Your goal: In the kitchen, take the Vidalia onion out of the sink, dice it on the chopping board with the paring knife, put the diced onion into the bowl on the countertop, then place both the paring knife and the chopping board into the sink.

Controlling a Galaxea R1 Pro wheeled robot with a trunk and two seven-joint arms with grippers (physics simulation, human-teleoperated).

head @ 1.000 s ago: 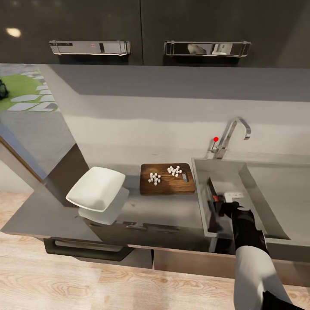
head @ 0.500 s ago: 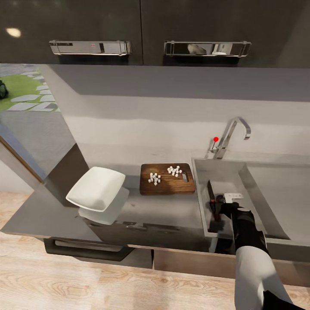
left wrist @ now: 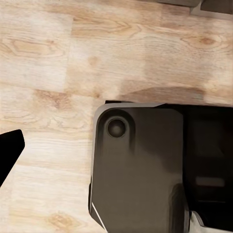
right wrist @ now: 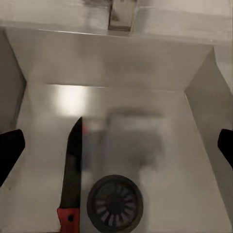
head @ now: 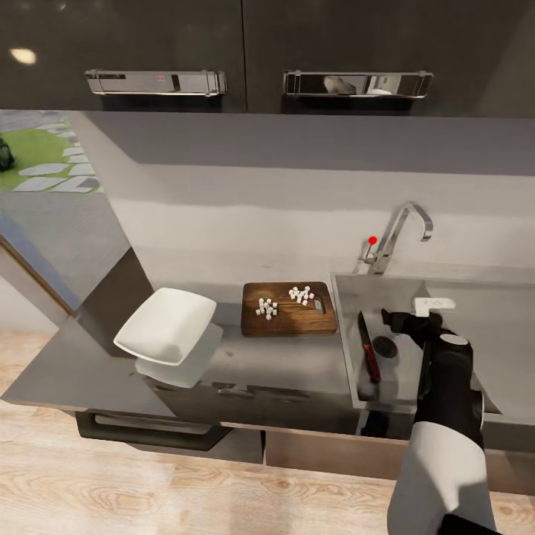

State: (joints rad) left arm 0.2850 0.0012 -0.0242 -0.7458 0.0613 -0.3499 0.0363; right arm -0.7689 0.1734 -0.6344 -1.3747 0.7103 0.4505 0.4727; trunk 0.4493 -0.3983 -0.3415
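Right gripper (head: 416, 312) is hovering above the sink (head: 343, 342) with its two dark fingertips (right wrist: 10, 148) spread wide apart and nothing between them. Below it, the paring knife (head: 367, 348) is lying flat on the basin floor along the sink's left wall, its red handle toward the front edge and its dark blade pointing toward the back wall, just beside the round drain (right wrist: 115, 203). The knife step therefore appears to be complete. On the counter, the chopping board (head: 288, 308) is sitting just beside the sink's left rim, with small white diced onion pieces (head: 267, 307) lying in two loose clusters on it, one near the middle and one toward the back right corner. The bowl (head: 166, 325) is resting near the counter's left end, apart from the board, and appears to be holding nothing. As a judgement, the step in hand is the transfer of the dice to the bowl, which is not yet done; the board should go into the sink only after that. The next move calls for bringing the free gripper over to the board without scattering the loose pieces. Left gripper cannot be judged for opening; the left wrist view is showing wooden floor (left wrist: 53, 63) and a dark part of the robot's body (left wrist: 141, 170).
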